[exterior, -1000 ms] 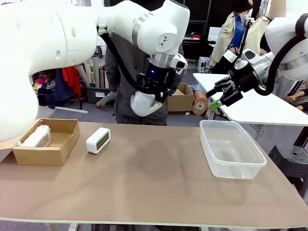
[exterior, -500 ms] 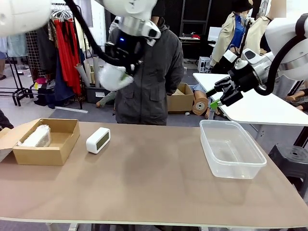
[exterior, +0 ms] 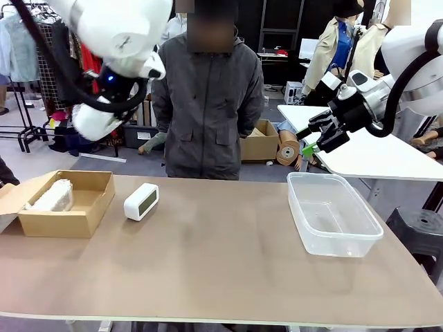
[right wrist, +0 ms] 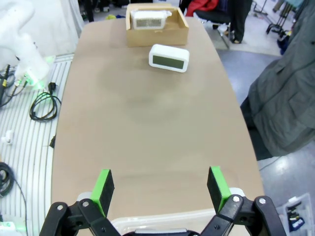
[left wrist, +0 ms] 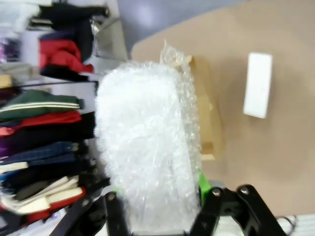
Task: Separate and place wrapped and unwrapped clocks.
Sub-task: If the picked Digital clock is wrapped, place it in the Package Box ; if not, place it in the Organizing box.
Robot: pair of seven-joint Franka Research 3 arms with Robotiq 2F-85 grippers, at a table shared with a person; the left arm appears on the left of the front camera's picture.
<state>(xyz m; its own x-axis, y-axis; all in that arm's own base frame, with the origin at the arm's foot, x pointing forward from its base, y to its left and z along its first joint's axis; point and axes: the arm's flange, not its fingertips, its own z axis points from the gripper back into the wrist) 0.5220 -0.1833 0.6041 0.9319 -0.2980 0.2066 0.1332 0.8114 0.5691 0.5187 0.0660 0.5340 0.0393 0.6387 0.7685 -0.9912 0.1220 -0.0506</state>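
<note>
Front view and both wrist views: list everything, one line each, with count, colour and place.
Brown cardboard box: 1, brown, table's left end.
Bubble-wrapped white clocks: 2, white under translucent wrap; one in the box, one gripped, raised at the left.
Bare white rounded-rectangular clock: 1, white, on the table beside the box.
Clear rectangular plastic tub: 1, clear, table's right side.
Tan table: 1.
Person in a grey jacket: 1, far side.
Left gripper: shut on a wrapped clock.
Right gripper: open, above the tub.

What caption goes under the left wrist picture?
Jaws of the left gripper clamp a bubble-wrapped clock above the cardboard box and the bare white clock.
</note>
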